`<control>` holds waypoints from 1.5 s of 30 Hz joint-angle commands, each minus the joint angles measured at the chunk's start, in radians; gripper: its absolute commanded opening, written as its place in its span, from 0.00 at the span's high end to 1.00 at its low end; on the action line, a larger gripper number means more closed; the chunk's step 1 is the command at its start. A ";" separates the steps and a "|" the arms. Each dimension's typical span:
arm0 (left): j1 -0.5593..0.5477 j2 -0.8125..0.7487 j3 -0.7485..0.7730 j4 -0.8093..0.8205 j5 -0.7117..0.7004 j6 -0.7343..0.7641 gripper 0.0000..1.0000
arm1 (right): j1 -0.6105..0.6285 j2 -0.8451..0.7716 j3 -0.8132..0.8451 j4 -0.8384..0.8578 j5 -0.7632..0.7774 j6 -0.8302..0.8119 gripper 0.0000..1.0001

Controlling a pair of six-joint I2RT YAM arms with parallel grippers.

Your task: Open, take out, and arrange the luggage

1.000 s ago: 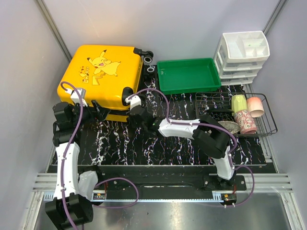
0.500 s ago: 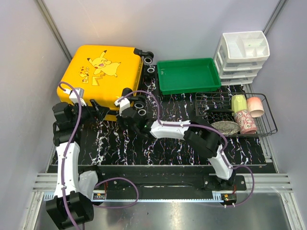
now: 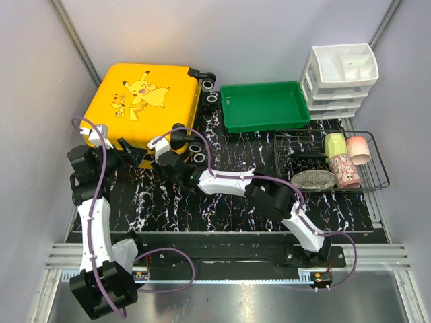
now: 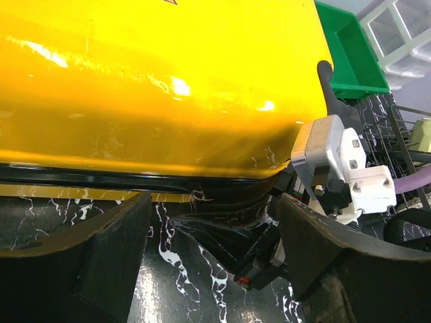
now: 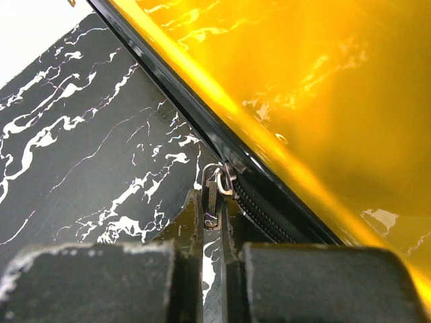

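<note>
The yellow Pikachu luggage lies flat at the back left, its lid down. My right gripper is at its near edge, shut on the metal zipper pull beside the black zipper track. My left gripper is open and empty at the near left edge of the luggage, its fingers held high over the mat. The zipper pull and my right gripper show between them in the left wrist view.
A green tray stands right of the luggage. A white drawer unit is at the back right. A wire basket holds cups and a cloth. The black marbled mat covers the table.
My right gripper has slid left along the near edge of the luggage with the zipper pull in it. My left arm has shifted a little to the left.
</note>
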 commanded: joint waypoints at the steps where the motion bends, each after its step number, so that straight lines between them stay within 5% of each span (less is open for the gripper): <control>1: 0.009 0.018 0.050 -0.001 0.024 0.028 0.21 | 0.040 -0.015 0.057 0.085 -0.073 -0.032 0.99; 9: 0.013 0.055 0.165 -0.070 0.031 0.080 0.17 | 0.040 -0.241 -0.177 0.093 -0.289 -0.124 0.36; 15: 0.013 0.103 0.300 -0.222 0.025 0.199 0.14 | 0.039 -0.451 -0.269 -0.077 -0.500 -0.196 0.16; 22: 0.013 0.112 0.370 -0.361 0.024 0.296 0.11 | -0.074 -0.647 -0.284 -0.321 -0.522 -0.289 0.08; 29: 0.013 0.134 0.410 -0.470 0.018 0.370 0.10 | -0.283 -0.592 -0.162 -0.514 -0.531 -0.386 0.05; 45: 0.013 0.173 0.419 -0.553 0.014 0.405 0.11 | -0.305 -0.399 -0.049 -0.580 -0.564 -0.467 0.07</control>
